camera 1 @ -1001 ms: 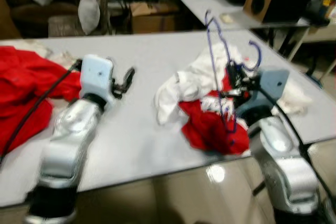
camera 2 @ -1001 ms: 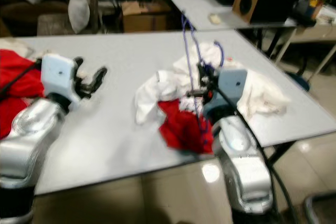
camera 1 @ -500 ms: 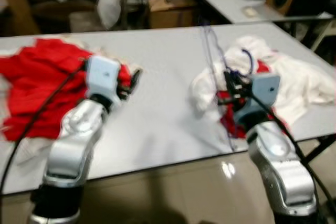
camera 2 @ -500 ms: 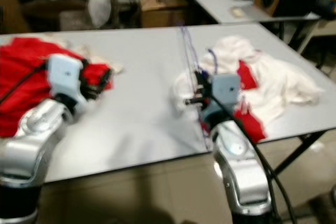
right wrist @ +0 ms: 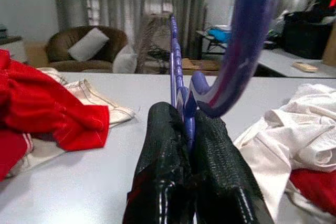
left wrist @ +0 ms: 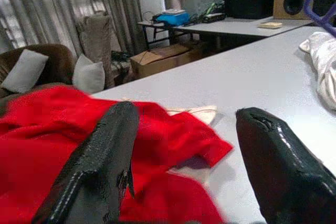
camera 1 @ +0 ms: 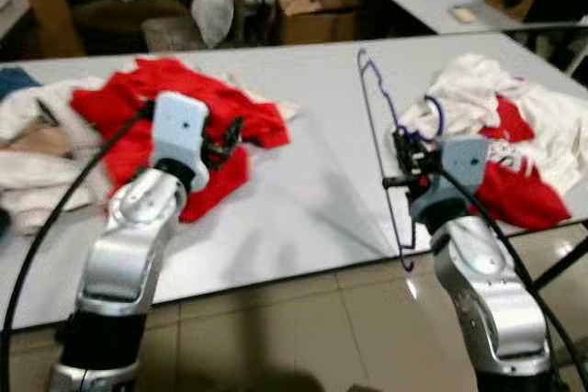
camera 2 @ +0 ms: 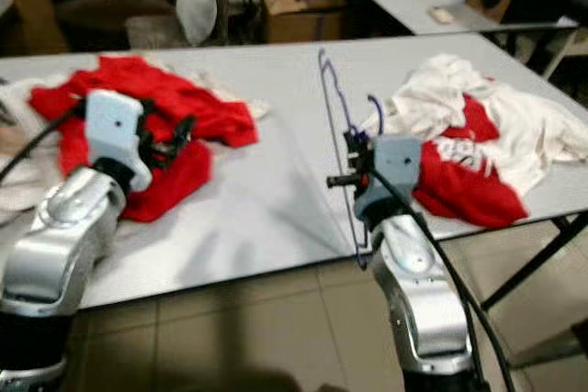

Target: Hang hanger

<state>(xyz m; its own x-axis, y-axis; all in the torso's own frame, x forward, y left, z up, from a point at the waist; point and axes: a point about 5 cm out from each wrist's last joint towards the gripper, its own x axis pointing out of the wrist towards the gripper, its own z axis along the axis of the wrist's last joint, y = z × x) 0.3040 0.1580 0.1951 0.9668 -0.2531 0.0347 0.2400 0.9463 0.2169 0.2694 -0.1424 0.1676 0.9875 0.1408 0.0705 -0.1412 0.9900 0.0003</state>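
Far left on the grey table [camera 1: 303,199]: a heap of red clothes [camera 1: 184,121] over pale cloth. Left gripper [camera 1: 225,140] hovers above the red heap, fingers [left wrist: 105,156] spread wide, holding nothing. Right gripper [camera 1: 404,158] — fingers clamped tight on the purple hanger [camera 1: 381,135], which stands upright over the table's near edge. Beyond it, right: a white-and-red garment pile [camera 1: 501,153].

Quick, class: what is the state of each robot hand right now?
Left hand: open, holding nothing, over the red garment.
Right hand: closed on the purple hanger.
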